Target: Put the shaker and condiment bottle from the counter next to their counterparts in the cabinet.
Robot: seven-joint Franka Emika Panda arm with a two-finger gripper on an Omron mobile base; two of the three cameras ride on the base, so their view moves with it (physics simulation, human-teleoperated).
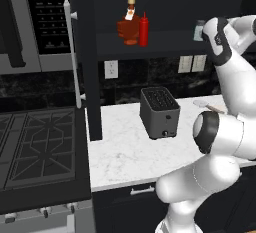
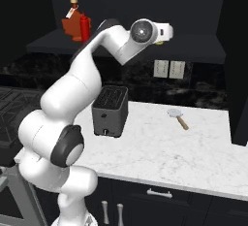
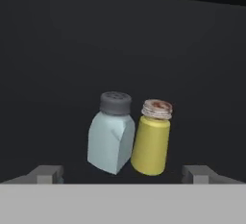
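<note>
In the hand view the gripper (image 3: pixel 123 172) is seen spread wide, its two grey fingertips (image 3: pixel 47 174) standing far apart at the bottom left and bottom right, with nothing clamped between them. The shaker (image 3: pixel 111 134), pale blue-grey with a dark grey cap, is seen on the dark cabinet shelf (image 3: pixel 57 74) ahead of the fingers, roughly centred over the gap and a bit toward the left tip, touched by neither finger. It is tilted slightly in this view and stands just beside the yellow shaker (image 3: pixel 152 139), the two bodies touching or all but touching; which cannot be told. The yellow shaker sits a bit closer to the right tip and is also free of the fingers. In the left base view the arm (image 1: pixel 227 122) is raised to the cabinet (image 1: pixel 165 39) at the upper right, and a pale shape at the shelf edge beside the wrist is probably the shaker, too small to tell. The condiment bottle (image 1: pixel 144 29) is seen upright on the same shelf further left, right beside the amber bottle (image 1: pixel 130 24), well apart from the hand. On the counter (image 1: pixel 120 152) below are the toaster (image 1: pixel 160 113) and a small utensil with a wooden handle (image 2: pixel 178 118).
</note>
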